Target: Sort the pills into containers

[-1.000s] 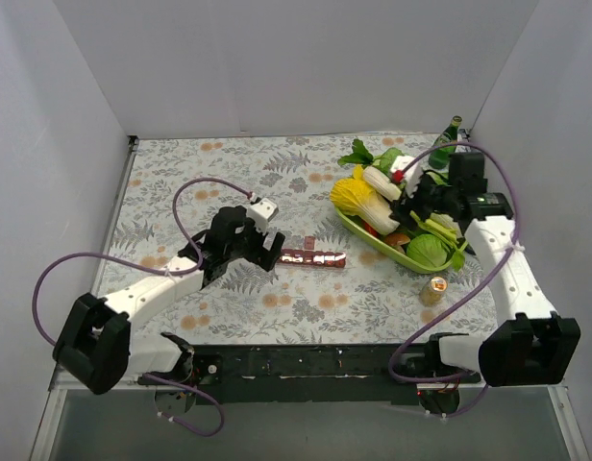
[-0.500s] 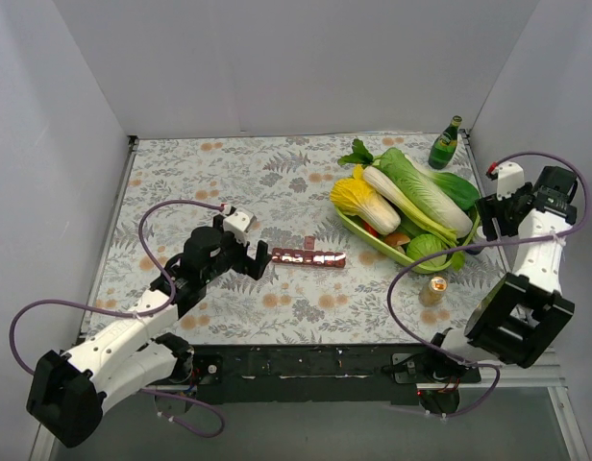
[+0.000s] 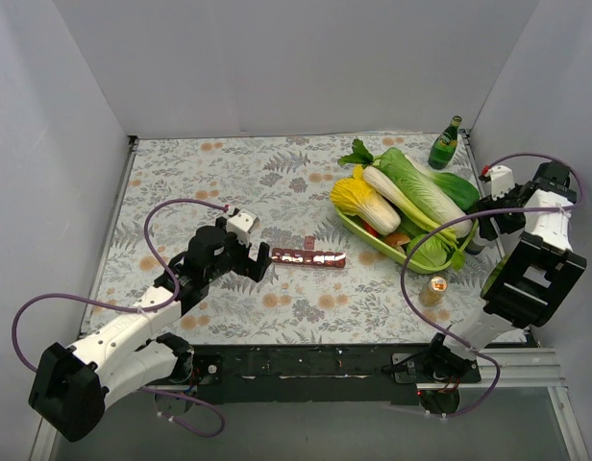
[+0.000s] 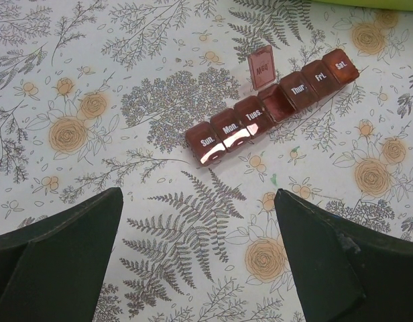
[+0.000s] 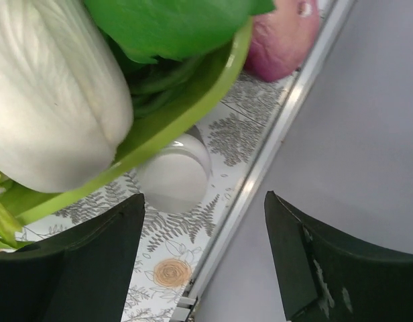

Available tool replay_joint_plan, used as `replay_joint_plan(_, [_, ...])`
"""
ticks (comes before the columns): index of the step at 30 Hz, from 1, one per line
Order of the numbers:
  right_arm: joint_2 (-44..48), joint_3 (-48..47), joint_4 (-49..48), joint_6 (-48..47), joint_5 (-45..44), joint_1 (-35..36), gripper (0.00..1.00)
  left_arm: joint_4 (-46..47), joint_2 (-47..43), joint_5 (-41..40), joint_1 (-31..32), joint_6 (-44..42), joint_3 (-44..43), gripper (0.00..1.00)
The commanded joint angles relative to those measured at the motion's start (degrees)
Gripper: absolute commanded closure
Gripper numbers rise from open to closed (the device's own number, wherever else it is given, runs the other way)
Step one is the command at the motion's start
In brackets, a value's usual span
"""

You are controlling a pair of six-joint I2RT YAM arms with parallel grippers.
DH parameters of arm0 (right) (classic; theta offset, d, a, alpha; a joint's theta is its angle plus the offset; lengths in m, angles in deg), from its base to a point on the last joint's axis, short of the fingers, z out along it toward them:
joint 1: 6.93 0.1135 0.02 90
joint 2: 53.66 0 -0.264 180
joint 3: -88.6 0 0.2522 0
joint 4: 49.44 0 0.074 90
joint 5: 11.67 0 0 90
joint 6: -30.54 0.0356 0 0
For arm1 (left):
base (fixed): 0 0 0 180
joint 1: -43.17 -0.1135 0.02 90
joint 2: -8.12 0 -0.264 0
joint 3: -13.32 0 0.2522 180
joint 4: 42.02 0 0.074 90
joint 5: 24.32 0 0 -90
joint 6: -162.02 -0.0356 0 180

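The narrow dark-red translucent strip of day-labelled containers (image 4: 273,104) lies on the floral tabletop (image 4: 126,80), one lid up, just ahead of the left fingers (image 4: 59,255), spread wide and empty; the right fingers (image 5: 72,261), likewise wide and empty, hang beside the lime-green tray (image 5: 193,100).

One strip of containers (image 4: 272,104): seven compartments, six lids shut, one lid (image 4: 261,67) up. One green tray (image 5: 186,111). One bottle (image 3: 445,144). One jar (image 3: 434,289). One red onion (image 5: 280,33). One yellow cabbage (image 3: 356,197); other greens (image 3: 421,182) piled, count unclear. One white round thing (image 5: 173,178) beside tray. One patterned bench (image 3: 229,173).
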State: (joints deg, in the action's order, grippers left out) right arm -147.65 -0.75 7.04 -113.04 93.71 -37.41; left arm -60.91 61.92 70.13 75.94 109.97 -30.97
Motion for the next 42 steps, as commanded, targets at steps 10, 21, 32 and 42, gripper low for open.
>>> replay_joint_plan(10, [-4.88,-2.28,2.81,-1.17,2.03,2.71,0.42,0.03,-0.45,-0.49,-0.25,-0.16,-0.5,0.02])
replay_joint_plan(21, [-1.82,-2.46,7.2,-2.14,2.82,2.71,0.82,0.03,-1.68,-0.14,-0.25,-0.07,-0.33,0.02])
replay_joint_plan(32, [22.97,-0.08,10.54,0.84,2.64,9.99,0.85,4.5,-8.35,6.35,-0.17,3.26,1.08,0.02])
replay_joint_plan(42, [26.76,-4.92,13.2,12.96,17.92,32.3,0.86,8.64,-15.04,20.83,-0.25,3.88,4.86,0.02])
